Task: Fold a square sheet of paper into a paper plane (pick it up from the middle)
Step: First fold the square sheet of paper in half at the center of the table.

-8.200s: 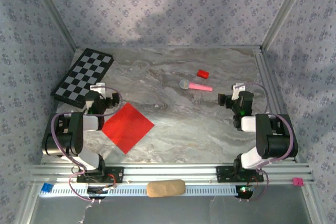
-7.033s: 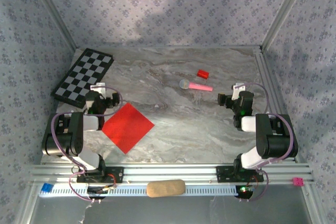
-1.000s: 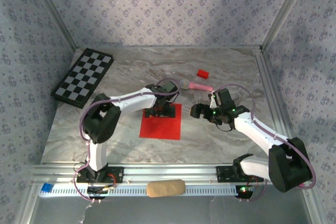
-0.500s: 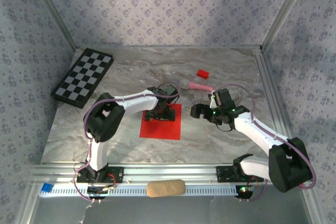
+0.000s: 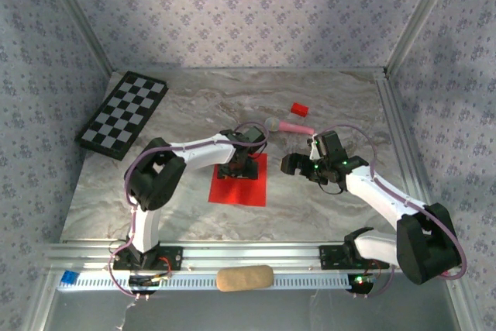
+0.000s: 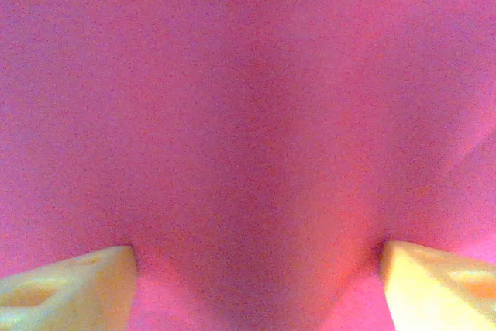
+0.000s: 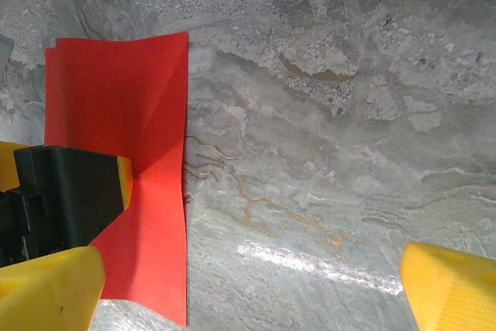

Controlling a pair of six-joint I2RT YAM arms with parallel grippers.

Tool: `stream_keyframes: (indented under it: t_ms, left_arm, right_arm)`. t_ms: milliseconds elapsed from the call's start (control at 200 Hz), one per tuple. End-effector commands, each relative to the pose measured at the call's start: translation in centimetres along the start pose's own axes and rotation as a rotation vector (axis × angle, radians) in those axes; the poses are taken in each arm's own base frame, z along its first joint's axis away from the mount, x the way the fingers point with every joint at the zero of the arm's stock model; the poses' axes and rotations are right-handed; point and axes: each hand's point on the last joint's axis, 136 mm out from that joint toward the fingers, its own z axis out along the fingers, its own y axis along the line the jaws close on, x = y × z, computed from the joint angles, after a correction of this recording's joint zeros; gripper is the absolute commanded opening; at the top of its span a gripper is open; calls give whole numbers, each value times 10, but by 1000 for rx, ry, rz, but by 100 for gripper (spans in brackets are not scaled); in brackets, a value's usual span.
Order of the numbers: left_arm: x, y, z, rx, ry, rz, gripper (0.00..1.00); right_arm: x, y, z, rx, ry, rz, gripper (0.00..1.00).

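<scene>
The square sheet of paper [image 5: 240,190] lies in the middle of the bench [image 5: 186,106]. It is thin, smooth and bright red. The left hand [image 5: 239,167] sits on its far part, with yellow fingers [image 6: 70,284] spread apart, pushing down. The paper bumps up a little there. The right hand [image 5: 288,164] is wide open just right of the paper, holding nothing. The bench looks like grey stone.

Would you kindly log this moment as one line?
left tool: open, tips on square sheet of paper | right tool: open, beside sheet | stage: pickup
</scene>
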Motion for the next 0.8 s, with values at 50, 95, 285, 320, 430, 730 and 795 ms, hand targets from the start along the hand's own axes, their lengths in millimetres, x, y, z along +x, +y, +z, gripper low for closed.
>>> stream_keyframes:
  t_ms: [50,95,285,320,430,730,795]
  left_arm:
    - [7,5,5,-27,12,16,67]
    - [4,4,2,-21,0,15,64]
    - [-3,-2,-10,9,-30,17,57]
    - [-4,-4,-13,19,-37,16,56]
    - [-8,-6,-21,43,-64,16,54]
    - [-10,-6,-30,77,-71,10,42]
    - [-11,-7,-34,92,-72,10,41]
  right_arm:
    - [-2,2,-5,12,-9,-13,100]
    - [-3,4,-6,10,-11,-14,100]
    - [-4,3,-6,18,-20,0,100]
    - [-6,3,-6,20,-26,4,100]
    - [-6,2,-7,27,-39,16,100]
    - [-18,-3,-22,58,-151,50,100]
    - [-20,-4,-26,63,-172,58,100]
